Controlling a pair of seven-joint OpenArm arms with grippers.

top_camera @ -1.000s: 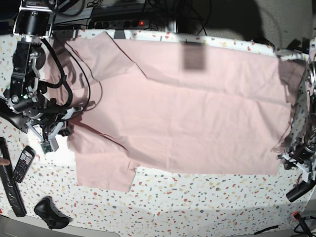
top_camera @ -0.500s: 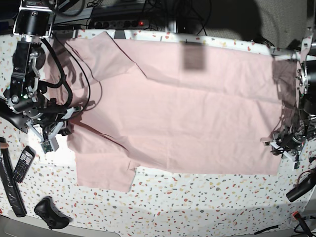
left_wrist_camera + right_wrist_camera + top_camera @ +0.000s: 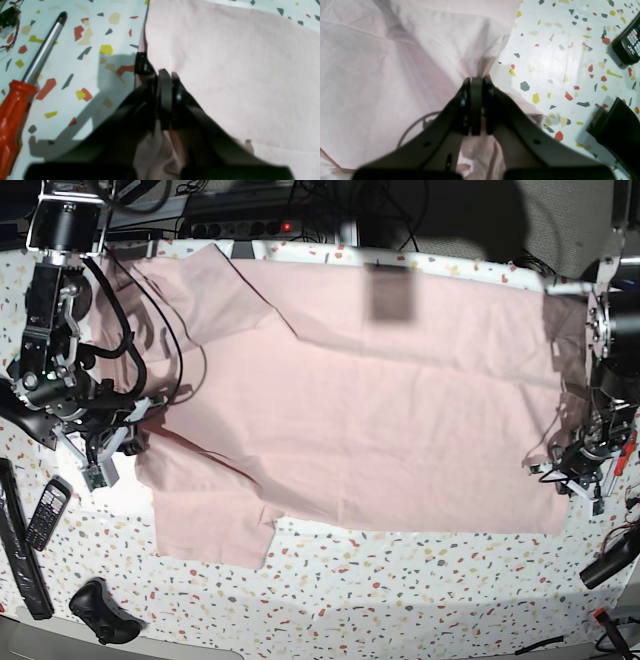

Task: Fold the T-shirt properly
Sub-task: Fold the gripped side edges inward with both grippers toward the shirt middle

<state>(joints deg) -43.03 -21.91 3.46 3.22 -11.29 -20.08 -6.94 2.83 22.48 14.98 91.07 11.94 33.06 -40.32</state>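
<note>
**Both claws pinched on T-shirt edges, shirt flat on desk**

T-shirt [image 3: 380,410]: pale pink, plain side up, spread nearly flat across the terrazzo-pattern desk [image 3: 400,590]. Covers most of the desk's width in base view; one sleeve lies toward the upper left corner, the other toward the lower left. A few diagonal creases run from the upper sleeve area toward centre.

Left claw [image 3: 165,75]: jaws pressed together, pink cloth caught between them at the shirt's side edge. Bunched fabric visible under the fingers in the wrist view. A small black tag [image 3: 142,63] sits on the seam just ahead of the tips. In base view this claw [image 3: 580,470] is at the shirt's right edge, low down.

Right claw [image 3: 476,81]: jaws also closed tight, gripping a gathered fold at the shirt's edge; cloth puckers up toward the tips. In base view it is at the shirt's left edge, approx. mid-height, between the two sleeves.

Other items on desk, clear of the shirt:
- screwdriver [image 3: 22,95], orange handle, beside left claw
- remote [image 3: 628,42], black, w/ buttons
- long, narrow black object, near left edge in base view
</note>
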